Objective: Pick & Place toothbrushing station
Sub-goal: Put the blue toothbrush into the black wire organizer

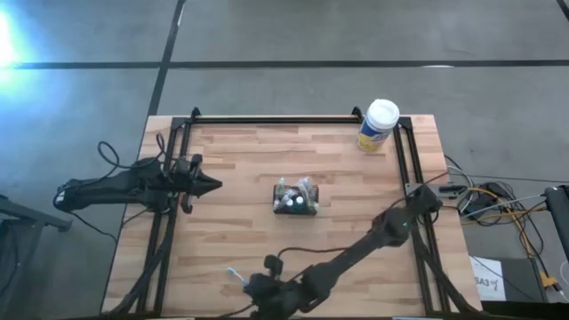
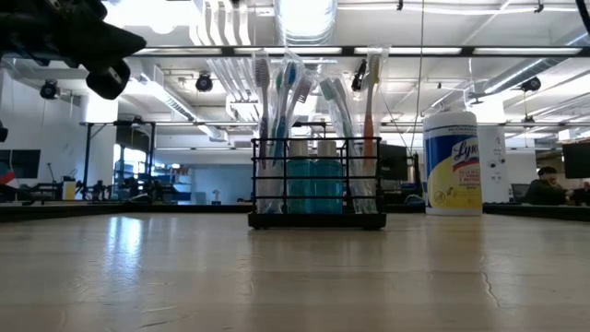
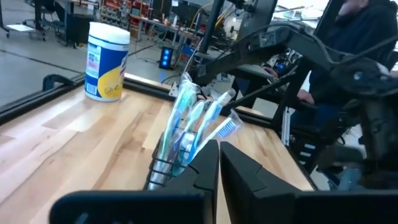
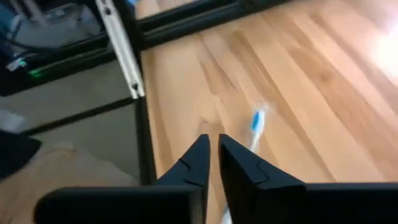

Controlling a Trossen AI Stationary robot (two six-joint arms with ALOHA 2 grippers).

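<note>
The toothbrushing station (image 1: 296, 197) is a small black wire holder standing on its base at the table's middle. Several toothbrushes and two teal bottles stand upright in it (image 2: 316, 184). My left gripper (image 1: 213, 186) hovers level to the left of it, shut, pointing at it (image 3: 186, 137) with a gap between them. My right gripper (image 4: 213, 149) is shut and slants down over the table's near edge. A loose toothbrush with a blue head (image 4: 255, 124) lies on the wood just beyond its fingertips, untouched; the same toothbrush (image 1: 236, 276) shows in the high view.
A yellow wipes canister with a white cap (image 1: 378, 124) stands at the far right corner. A black frame rail (image 1: 284, 119) runs along the far edge and down both sides. My right arm (image 1: 373, 236) stretches across the table's near right part.
</note>
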